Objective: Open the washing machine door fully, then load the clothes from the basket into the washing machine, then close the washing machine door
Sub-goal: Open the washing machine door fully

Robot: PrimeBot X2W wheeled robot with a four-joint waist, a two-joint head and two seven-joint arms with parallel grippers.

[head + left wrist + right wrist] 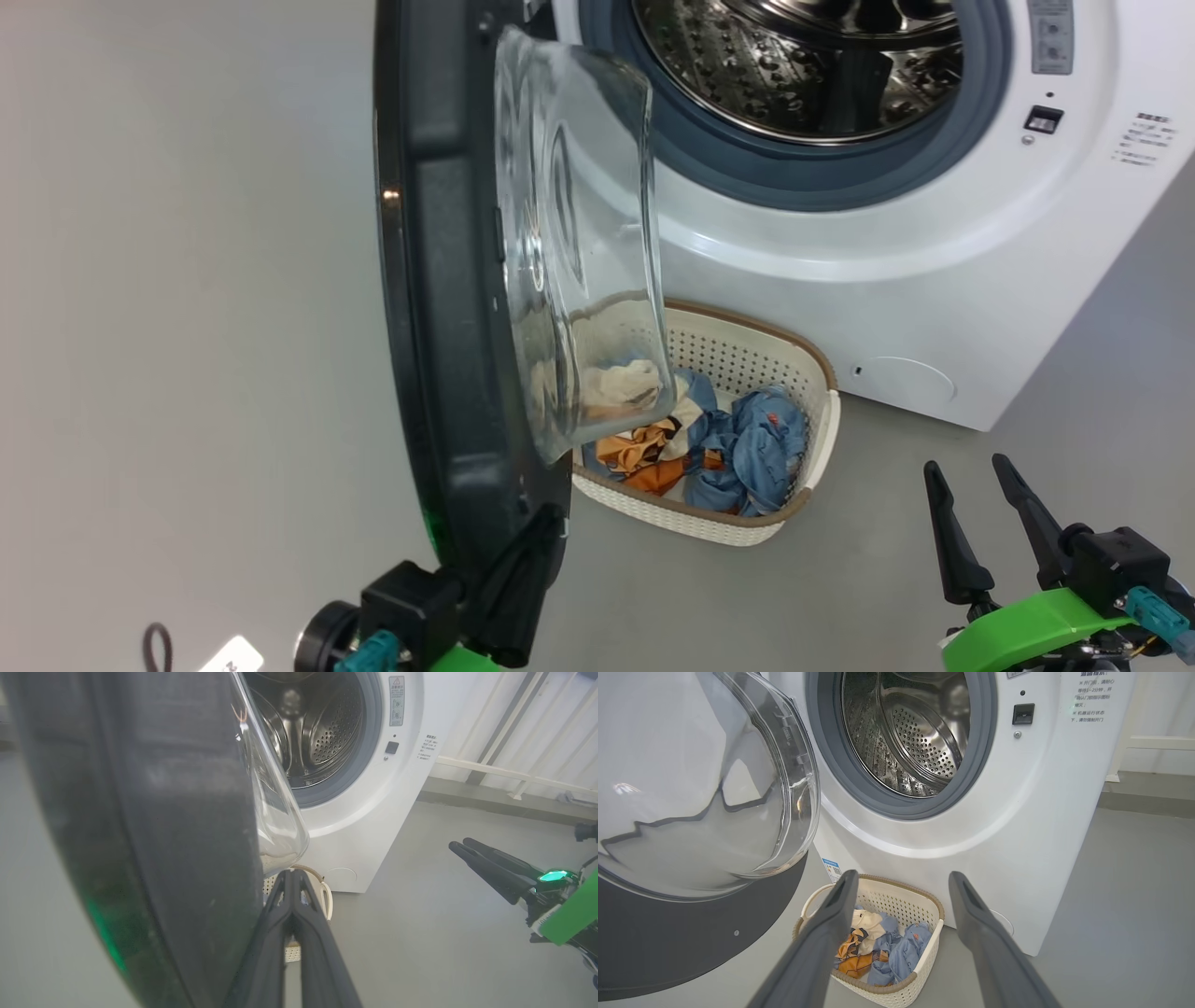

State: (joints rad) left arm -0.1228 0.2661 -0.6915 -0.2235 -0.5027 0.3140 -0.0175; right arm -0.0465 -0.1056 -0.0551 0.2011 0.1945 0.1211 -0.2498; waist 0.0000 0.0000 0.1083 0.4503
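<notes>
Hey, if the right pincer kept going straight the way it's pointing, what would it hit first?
Probably the white front of the washing machine, just above the far rim of the basket: the open right pincer aims there. Depth is unclear, so it could catch the basket rim first.

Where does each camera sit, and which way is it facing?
Head view: on the head, looking down at the open washing machine door, basket, shut left end effector and open right end effector.
Left wrist view: on the left wrist, close beside the door, facing the drum; own closed fingers show.
Right wrist view: on the right wrist, facing drum and basket between own open fingers.
Shared: all show door, drum, basket.
</notes>
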